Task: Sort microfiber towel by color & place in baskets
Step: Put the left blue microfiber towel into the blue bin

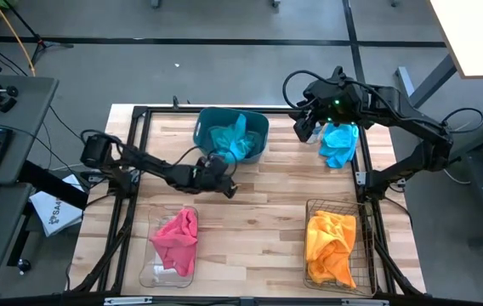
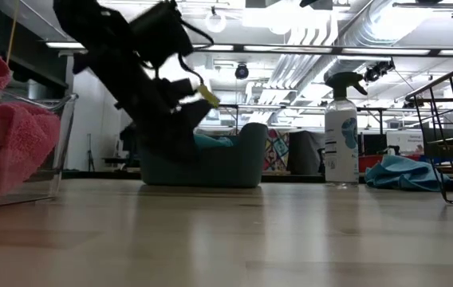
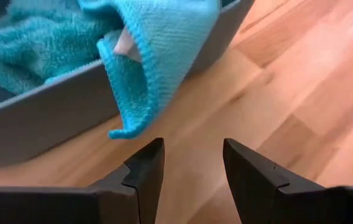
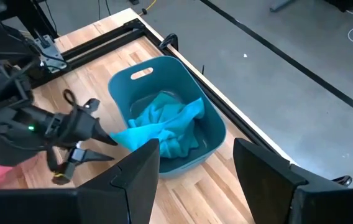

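Note:
The teal tub [image 1: 258,127] stands at the table's far middle with teal towels [image 4: 167,121] in it. One teal towel's corner [image 3: 133,93] hangs over the tub's near rim. My left gripper [image 3: 192,146] is open, low over the table just in front of that corner, touching nothing; the high view shows my left gripper [image 1: 223,174] at the tub's near side. My right gripper [image 1: 304,127] is open and raised to the right of the tub, beside a blue towel [image 1: 339,144] that lies crumpled on the table.
A clear bin [image 1: 152,263] at the near left holds a pink towel [image 1: 176,238]. The wire-mesh basket [image 1: 365,242] at the near right holds an orange towel [image 1: 331,242]. A spray bottle [image 2: 340,131] stands near the blue towel [image 2: 402,171]. Bare wood lies between the containers.

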